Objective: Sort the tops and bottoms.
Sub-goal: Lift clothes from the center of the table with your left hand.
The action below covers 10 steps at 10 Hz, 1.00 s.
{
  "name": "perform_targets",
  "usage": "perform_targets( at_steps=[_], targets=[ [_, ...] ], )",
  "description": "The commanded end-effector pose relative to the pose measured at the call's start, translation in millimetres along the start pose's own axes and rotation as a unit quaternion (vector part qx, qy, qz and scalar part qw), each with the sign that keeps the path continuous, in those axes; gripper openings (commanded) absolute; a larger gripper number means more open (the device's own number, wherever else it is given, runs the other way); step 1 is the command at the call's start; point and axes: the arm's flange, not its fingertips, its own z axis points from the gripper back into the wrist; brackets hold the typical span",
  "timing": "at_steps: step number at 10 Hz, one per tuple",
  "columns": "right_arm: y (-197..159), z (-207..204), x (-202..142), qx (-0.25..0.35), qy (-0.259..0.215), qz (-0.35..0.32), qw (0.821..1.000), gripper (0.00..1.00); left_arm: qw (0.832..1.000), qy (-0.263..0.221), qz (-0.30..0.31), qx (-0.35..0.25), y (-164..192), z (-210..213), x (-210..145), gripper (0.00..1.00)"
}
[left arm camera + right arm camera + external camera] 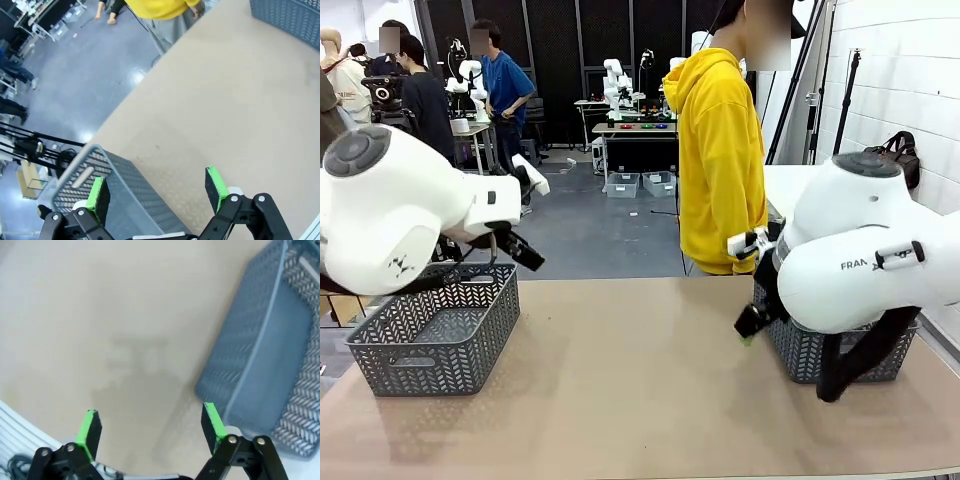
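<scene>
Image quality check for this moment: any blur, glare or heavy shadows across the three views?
Front view: sharp, evenly lit, soft shadow beside the left basket. Left wrist view: crisp, two glare spots on the shiny floor. Right wrist view: soft throughout, the right basket smeared, a faint shadow on the table.

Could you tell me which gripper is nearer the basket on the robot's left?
Left: the left gripper hangs over that basket's rim; the right gripper is across the table, by the other basket.
</scene>
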Motion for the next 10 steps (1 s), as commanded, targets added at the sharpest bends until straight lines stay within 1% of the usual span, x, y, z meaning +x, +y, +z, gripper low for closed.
perform_targets(
  at_steps=[1, 2, 3, 4, 5, 6, 7, 8, 9, 10],
  targets=[
    [-8.0, 31.8, 27.1, -0.029, -0.128, 0.020, 0.991, 1.00, 0.999, 0.003, -0.017, 0.036, 21.8, 7.5, 20.1, 1.00],
    [-26.8, 60.3, 33.2, -0.061, -0.180, -0.004, 0.982, 1.00, 0.998, 0.017, -0.018, 0.050, 44.7, 17.1, 22.5, 1.00],
    [-48.3, 89.0, 31.3, -0.107, -0.205, -0.029, 0.972, 1.00, 0.998, 0.033, -0.012, 0.050, 68.6, 25.9, 18.4, 1.00],
    [-78.4, 118.3, 20.9, -0.151, -0.216, -0.061, 0.963, 1.00, 0.997, 0.049, 0.004, 0.053, 95.4, 33.5, 8.2, 1.00],
    [-114.3, 143.7, 4.5, -0.190, -0.205, -0.098, 0.955, 1.00, 0.996, 0.063, 0.024, 0.064, 125.4, 44.9, -8.5, 1.00],
    [-158.7, 164.0, -31.2, -0.218, -0.191, -0.152, 0.945, 1.00, 0.996, 0.065, 0.044, 0.043, 158.1, 64.0, -34.5, 1.00],
    [-198.7, 177.8, -67.8, -0.224, -0.186, -0.202, 0.935, 1.00, 0.993, 0.070, 0.081, 0.040, 181.3, 79.6, -61.9, 1.00],
    [-234.1, 186.5, -108.4, -0.215, -0.192, -0.253, 0.924, 1.00, 0.988, 0.076, 0.130, 0.043, 202.7, 93.9, -92.4, 1.00],
    [-263.8, 190.6, -151.0, -0.206, -0.196, -0.307, 0.908, 1.00, 0.981, 0.076, 0.173, 0.040, 219.9, 105.6, -125.6, 1.00],
    [-292.8, 184.9, -195.6, -0.195, -0.195, -0.368, 0.888, 1.00, 0.978, 0.072, 0.193, 0.025, 232.9, 111.4, -161.3, 1.00]
  ],
)
